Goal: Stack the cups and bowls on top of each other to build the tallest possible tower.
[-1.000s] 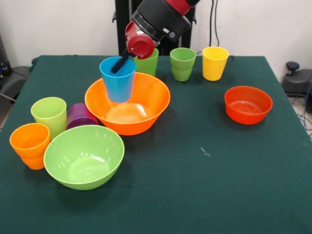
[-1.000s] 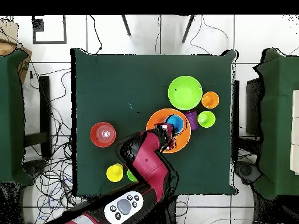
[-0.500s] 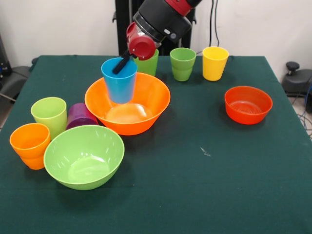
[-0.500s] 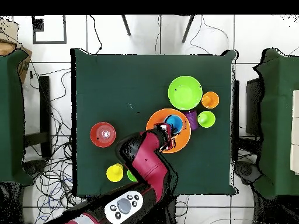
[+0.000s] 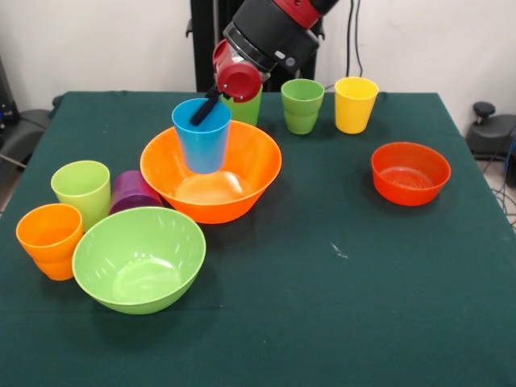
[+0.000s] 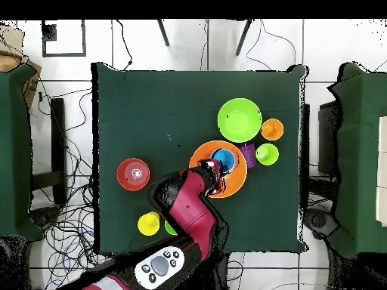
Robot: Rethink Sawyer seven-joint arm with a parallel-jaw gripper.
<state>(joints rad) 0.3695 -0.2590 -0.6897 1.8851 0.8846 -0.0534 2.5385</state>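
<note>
— How much open room is there on the desk (image 5: 339, 322)?

— The near right part is bare green cloth, apart from a small pale fleck. The things crowd the left side and the far edge. At the left edge an orange cup (image 5: 50, 240) stands close to the rim, with a lime cup (image 5: 81, 190) just behind it and a purple cup (image 5: 133, 192) beside that, partly hidden by the large lime-green bowl (image 5: 139, 258). The red-orange bowl (image 5: 410, 172) sits alone toward the right, well apart from everything else.

— And along the far edge?

— A yellow cup (image 5: 355, 104) and a darker green cup (image 5: 302, 106) stand upright near each other. Another green cup (image 5: 244, 107) is half hidden behind the arm.

— Where is the blue cup relative to the fingers?

— The gripper (image 5: 206, 108) holds the blue cup (image 5: 201, 135) upright over the large orange bowl (image 5: 211, 171), toward its near-left side. One dark finger reaches down inside the cup's mouth, pinching its rim; the other I can't make out. The cup's base hangs low within the bowl's rim; whether it touches the bowl I cannot tell.

— Does the overhead view agree?

— Yes, it shows the blue cup (image 6: 224, 159) inside the orange bowl's (image 6: 236, 177) outline.
</note>
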